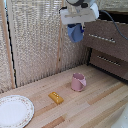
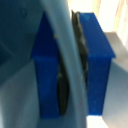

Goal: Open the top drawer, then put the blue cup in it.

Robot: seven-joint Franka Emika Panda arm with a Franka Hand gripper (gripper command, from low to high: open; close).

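Cup (image 1: 76,33) clamped in gripper (image 1: 76,29), top centre of frame, high over the table. Drawer (image 1: 105,38) lies just right of us; we can't tell if it's open.

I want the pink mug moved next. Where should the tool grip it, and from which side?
Probably from above, pinching the wall at the rim with one finger inside and one outside. The pink mug stands upright on the table with its mouth facing up. I can make out its handle on the right. The tool is holding the blue cup.
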